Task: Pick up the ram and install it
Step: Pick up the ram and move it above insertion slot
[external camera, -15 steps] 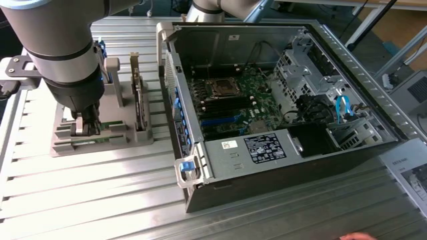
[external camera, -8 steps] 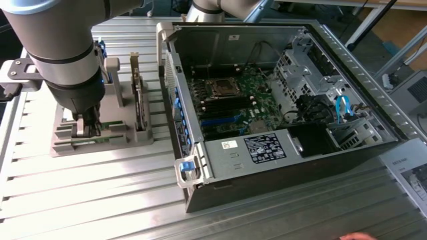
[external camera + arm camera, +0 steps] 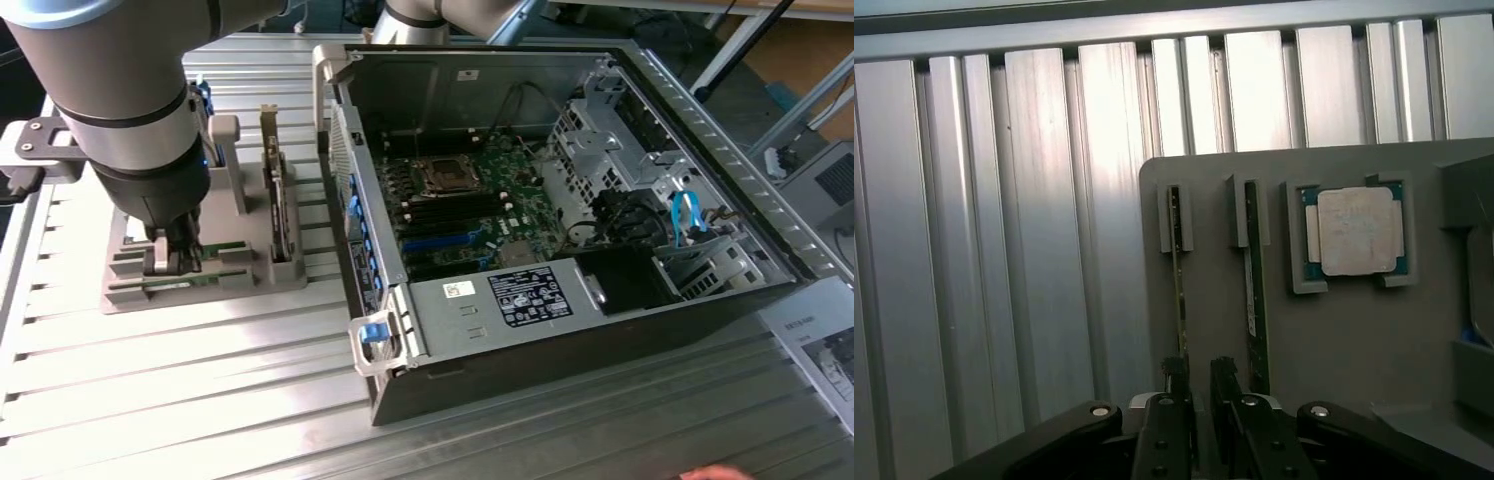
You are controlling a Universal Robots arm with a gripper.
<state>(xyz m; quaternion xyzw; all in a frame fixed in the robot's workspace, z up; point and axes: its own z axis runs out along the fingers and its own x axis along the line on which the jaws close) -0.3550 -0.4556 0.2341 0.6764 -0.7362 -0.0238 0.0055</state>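
A ribbed metal tabletop (image 3: 160,380) carries everything, and wide bare room lies on it at the near side of the exterior view. The thick grey arm (image 3: 120,100) comes down on the exterior view's left. On the exterior view's right lies an open computer case (image 3: 601,350), with its green board (image 3: 494,200) showing inside. A black label (image 3: 530,296) with white print sits on the metal box at the case's near edge, and a small white sticker (image 3: 458,289) is just beside it; the writing on both is too small to read. A grey holder (image 3: 1334,340) stands just beside the case, with a narrow strip of tabletop between them. In a pocket of the holder lies a square silver chip (image 3: 1351,232); marks on its top are too faint to read. The ram (image 3: 1178,270) stands on its thin edge in a slot of the holder, and a second stick (image 3: 1252,280) with a pale label stands in the next slot, parallel and apart from it. The tool (image 3: 1199,375) is low over the holder at about the middle of the ram. Its fingers (image 3: 1174,372) stand a little apart with a narrow gap, and I cannot tell if they touch the ram.
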